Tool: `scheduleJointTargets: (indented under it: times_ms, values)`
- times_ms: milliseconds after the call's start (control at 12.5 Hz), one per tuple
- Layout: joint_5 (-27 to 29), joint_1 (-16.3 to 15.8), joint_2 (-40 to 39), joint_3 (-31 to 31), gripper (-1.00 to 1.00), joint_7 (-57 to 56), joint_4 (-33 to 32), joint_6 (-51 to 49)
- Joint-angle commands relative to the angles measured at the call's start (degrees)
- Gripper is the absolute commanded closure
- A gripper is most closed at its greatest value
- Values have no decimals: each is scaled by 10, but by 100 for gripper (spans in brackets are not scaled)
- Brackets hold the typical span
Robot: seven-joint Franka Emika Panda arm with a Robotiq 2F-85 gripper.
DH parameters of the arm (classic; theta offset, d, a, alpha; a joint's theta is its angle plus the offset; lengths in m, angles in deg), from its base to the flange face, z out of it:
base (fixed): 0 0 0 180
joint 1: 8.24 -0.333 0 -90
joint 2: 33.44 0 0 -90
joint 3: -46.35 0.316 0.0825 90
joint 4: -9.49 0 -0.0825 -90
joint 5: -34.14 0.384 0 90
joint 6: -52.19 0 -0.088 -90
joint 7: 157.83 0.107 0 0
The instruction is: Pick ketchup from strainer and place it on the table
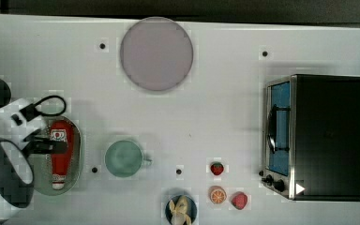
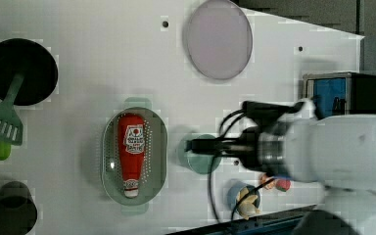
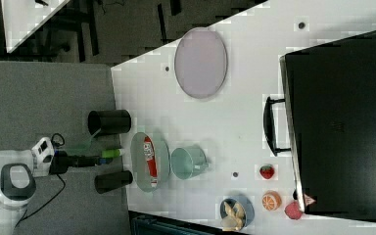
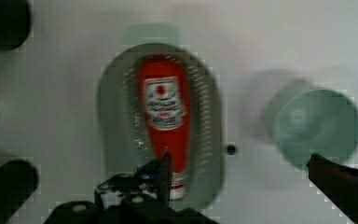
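- Approach step: the gripper [image 4: 235, 165] hangs above the strainer [image 4: 116, 112], jaws wide apart and holding nothing.
- The ketchup [image 4: 165, 116] lies flat along the strainer's base, label up, cap toward the wrist.
- Next move, as I judge it: descend with one finger each side of the bottle's body, then close.
- The green cup [image 4: 314, 126] stands just beside the strainer; its rim and the strainer wall may crowd the fingers.
- The table [image 1: 225, 117] offers bare space between the cup and the grey-lilac plate [image 1: 156, 53].
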Motion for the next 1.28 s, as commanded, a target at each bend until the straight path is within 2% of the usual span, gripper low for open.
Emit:
scheduleJointTargets:
  times_ms: [80, 480, 720, 1280]
  values:
    - [-13, 12, -36, 22, -100, 33, -17, 75]
    - [-70, 3, -107, 23, -100, 44, -98, 249]
    - [-75, 2, -161, 22, -100, 45, -136, 352]
    - [-78, -21, -273, -9, -100, 45, -138, 441]
